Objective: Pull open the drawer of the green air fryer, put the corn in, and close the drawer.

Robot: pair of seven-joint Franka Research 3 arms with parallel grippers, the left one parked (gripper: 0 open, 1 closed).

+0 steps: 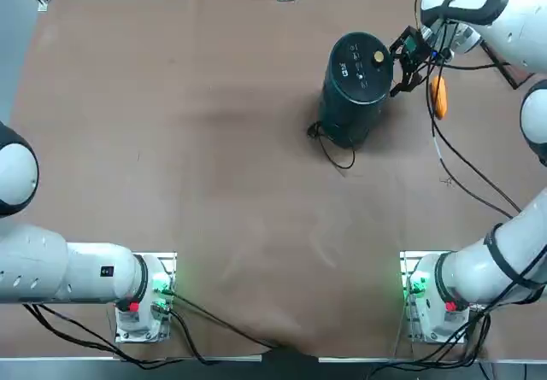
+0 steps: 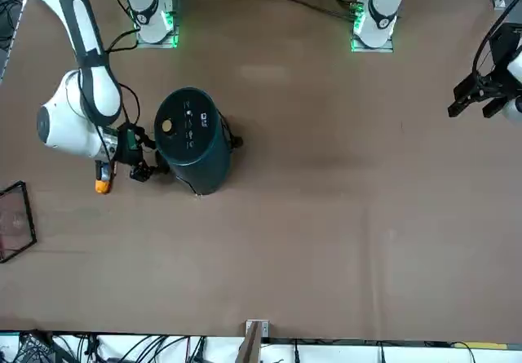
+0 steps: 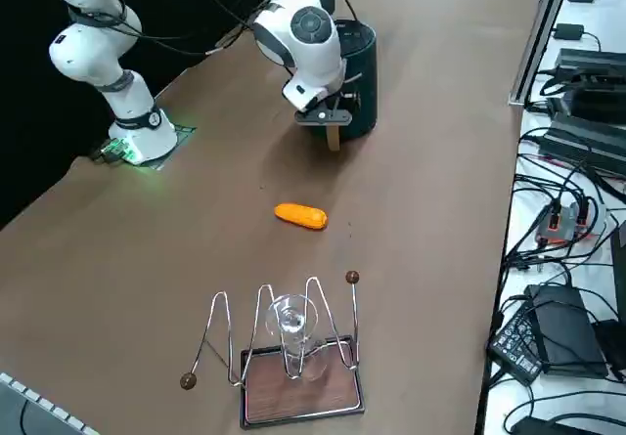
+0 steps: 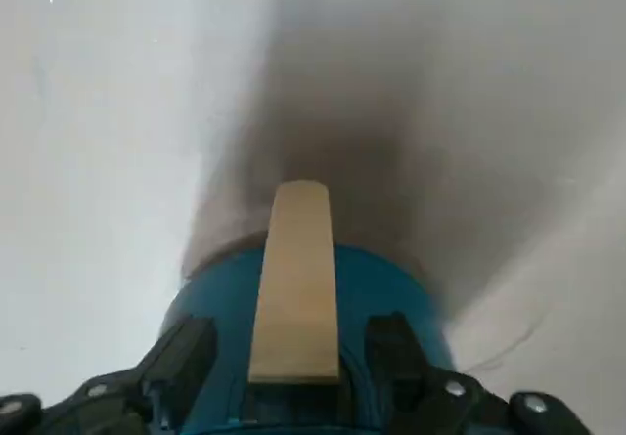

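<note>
Right wrist view shows drawer handle (image 4: 296, 288) between fingers (image 4: 191, 357).

Cylindrical air fryer (image 1: 355, 98): dark green, blue-teal in the wrist view; white markings on its lid. Round lid knob (image 1: 379, 56): gold, at the lid's 2 o'clock in the top view. Flat, tapering drawer handle (image 4: 293, 288): pale tan. Fryer cord (image 1: 340, 166): black. Jointed metal right gripper (image 1: 399, 71): black, at the fryer's 2 o'clock, top view. Elongated corn cob (image 3: 300, 216): orange-yellow. Rectangular tray (image 3: 301, 391): reddish-brown, wood-grain pattern, black rim; at the corn's 6 o'clock, right side view. Smooth tabletop (image 1: 231, 184): brown.
</note>
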